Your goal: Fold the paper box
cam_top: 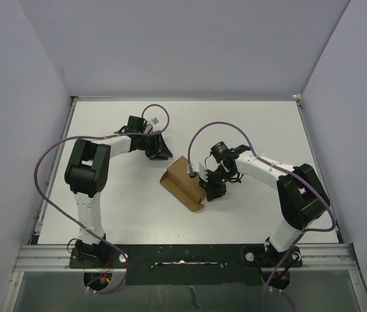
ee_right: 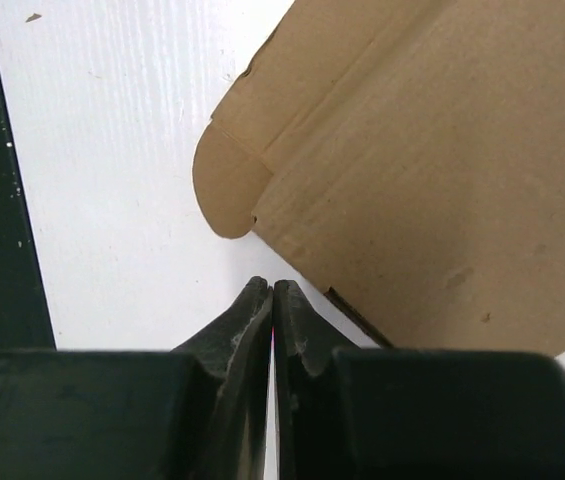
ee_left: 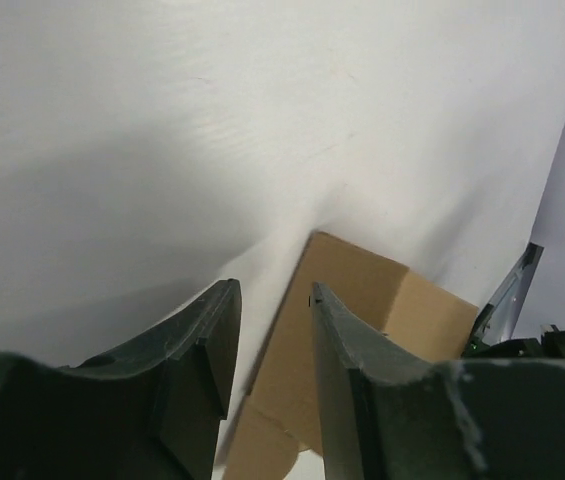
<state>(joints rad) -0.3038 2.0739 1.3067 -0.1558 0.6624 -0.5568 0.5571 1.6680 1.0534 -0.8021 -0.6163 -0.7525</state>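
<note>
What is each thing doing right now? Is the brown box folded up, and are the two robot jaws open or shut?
paper box: lying on the table, looks only partly folded, a rounded tab sticking out flat.
left gripper: jaws open, nothing between them, the box just ahead.
right gripper: jaws shut, holding nothing, tips close beside the box's edge.
</note>
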